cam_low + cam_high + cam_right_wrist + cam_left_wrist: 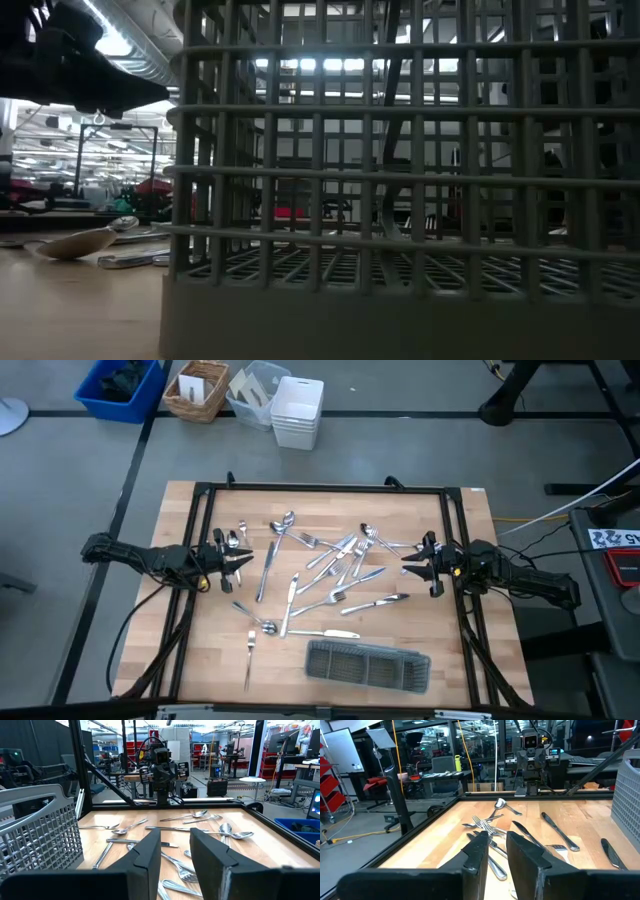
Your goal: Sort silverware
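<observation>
The silverware point(330, 575), several shiny forks, spoons and knives, lies scattered flat across the middle of the wooden table; a lone fork point(249, 655) lies nearer the front left. A dark grey mesh tray point(368, 665) stands at the near edge and fills the low view point(400, 200), with a spoon point(85, 240) beside it. My left gripper point(240, 560) hovers level at the left edge, open by a narrow gap point(498, 842), pointing at the pile. My right gripper point(410, 565) hovers level at the right edge, open point(175, 837), with nothing between its fingers.
A black frame point(320, 488) runs around the tabletop. Beyond the far edge, on the floor, stand a blue bin point(120, 385), a wicker basket point(197, 388) and white containers point(297, 410). Bare wood shows at the near left point(215, 650) and far right point(450, 520).
</observation>
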